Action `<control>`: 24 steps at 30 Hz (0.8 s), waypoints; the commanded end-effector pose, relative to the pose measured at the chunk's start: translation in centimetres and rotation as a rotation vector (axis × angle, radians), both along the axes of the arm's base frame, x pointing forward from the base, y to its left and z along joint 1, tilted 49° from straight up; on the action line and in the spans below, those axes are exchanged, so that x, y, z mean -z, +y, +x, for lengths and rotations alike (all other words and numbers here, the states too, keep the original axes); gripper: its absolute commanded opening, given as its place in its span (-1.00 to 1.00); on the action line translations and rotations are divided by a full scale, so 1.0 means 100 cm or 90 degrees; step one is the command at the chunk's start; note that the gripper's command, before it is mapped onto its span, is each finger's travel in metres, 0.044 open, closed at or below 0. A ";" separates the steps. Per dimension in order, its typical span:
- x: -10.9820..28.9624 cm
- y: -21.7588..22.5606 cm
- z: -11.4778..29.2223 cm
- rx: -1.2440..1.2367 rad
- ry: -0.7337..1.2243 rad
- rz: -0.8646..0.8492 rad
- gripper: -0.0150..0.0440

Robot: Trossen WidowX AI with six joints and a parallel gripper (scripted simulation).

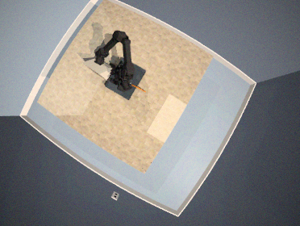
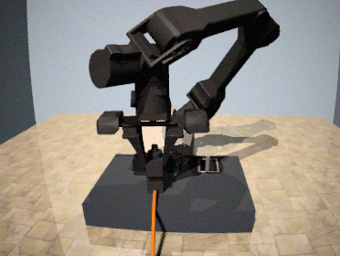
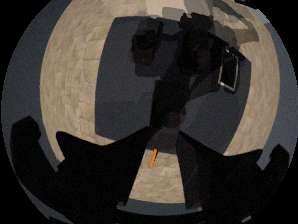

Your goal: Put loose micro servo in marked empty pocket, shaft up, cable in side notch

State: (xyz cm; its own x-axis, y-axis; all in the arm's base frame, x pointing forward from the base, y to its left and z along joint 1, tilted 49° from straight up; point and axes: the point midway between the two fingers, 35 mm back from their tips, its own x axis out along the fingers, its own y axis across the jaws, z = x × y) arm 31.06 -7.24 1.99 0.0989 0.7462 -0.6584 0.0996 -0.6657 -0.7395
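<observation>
The micro servo (image 2: 155, 173) (image 3: 174, 96) is a small dark block lying on the dark deck (image 2: 114, 197) (image 1: 136, 73) (image 3: 123, 63). Its orange cable (image 2: 154, 219) (image 1: 139, 86) (image 3: 153, 157) trails over the deck's front edge. My gripper (image 2: 155, 161) points straight down and its two fingers press the servo's sides, so it is shut on the servo, which still rests on the deck. The marked empty pocket (image 2: 209, 165) (image 3: 228, 70) is a pale-outlined rectangle on the deck, to the right of the servo. The servo's ears and shaft are hidden by the fingers.
The deck block stands on a tiled floor (image 2: 283, 183). A pale rectangular patch (image 1: 167, 118) lies on the floor away from the deck. A low white wall (image 1: 36, 90) rims the area. The arm (image 2: 215, 55) arches over the deck from behind.
</observation>
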 end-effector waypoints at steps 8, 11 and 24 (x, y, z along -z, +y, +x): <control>-0.022 -0.020 -0.004 0.003 0.000 0.000 -0.49; -0.022 -0.020 -0.003 0.003 0.000 0.000 -0.49; -0.022 -0.018 -0.020 0.003 0.001 0.000 -0.49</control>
State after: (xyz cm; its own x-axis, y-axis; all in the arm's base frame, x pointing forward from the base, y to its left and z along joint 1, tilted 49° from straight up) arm 29.87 -8.85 3.96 0.0943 0.7536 -0.6505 0.0876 -0.6572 -0.7486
